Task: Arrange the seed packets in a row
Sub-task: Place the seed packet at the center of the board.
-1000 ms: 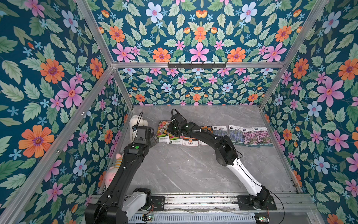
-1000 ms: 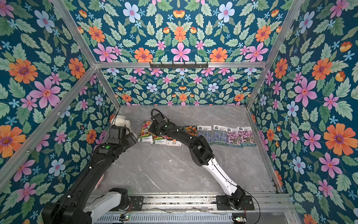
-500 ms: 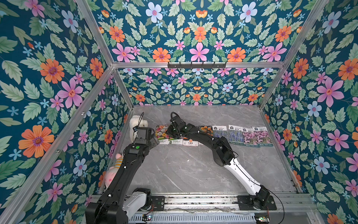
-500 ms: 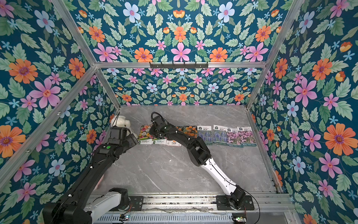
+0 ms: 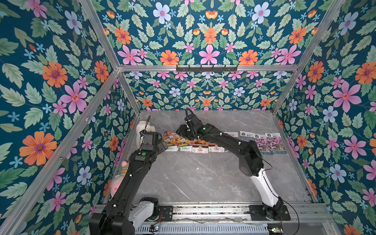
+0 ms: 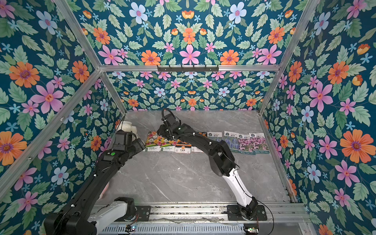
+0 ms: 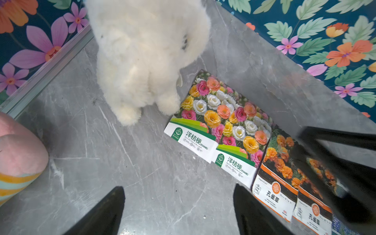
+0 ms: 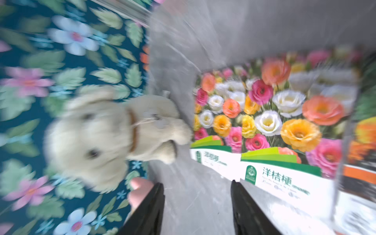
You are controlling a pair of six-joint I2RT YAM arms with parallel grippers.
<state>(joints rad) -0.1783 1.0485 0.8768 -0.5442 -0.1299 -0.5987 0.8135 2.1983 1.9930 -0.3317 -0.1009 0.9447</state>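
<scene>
table (image 5: 203, 179): grey marble top, bare in front, all the action along the far side.
seed packets (image 5: 270, 143): eight lie flat in a line across the far part of the table, from beside the plush to near the right wall. neighbours lap over each other at the left end.
white plush toy (image 7: 142, 57): sits at the row's left end, one paw right against the end packet.
right gripper (image 8: 197, 209): jaws apart with only bare table between them, raised well above the left end of the row. this wrist view is blurred.
left gripper (image 7: 179, 211): jaws wide apart over bare table just in front of the row, holding nothing.
multicolour pair (image 7: 219, 114): flat on the table, the second lapped over the first.
marigold pair (image 7: 278, 171): next along, partly under the right arm.
handling: i judge them featherlight, thin and bendy, and glossy enough to skid. they lie flush, so a pinch from above on the face looks hopeless.
where to take hold: the white bottom strip on the near edge, or a lapped corner. failing that, press down and slide.
</scene>
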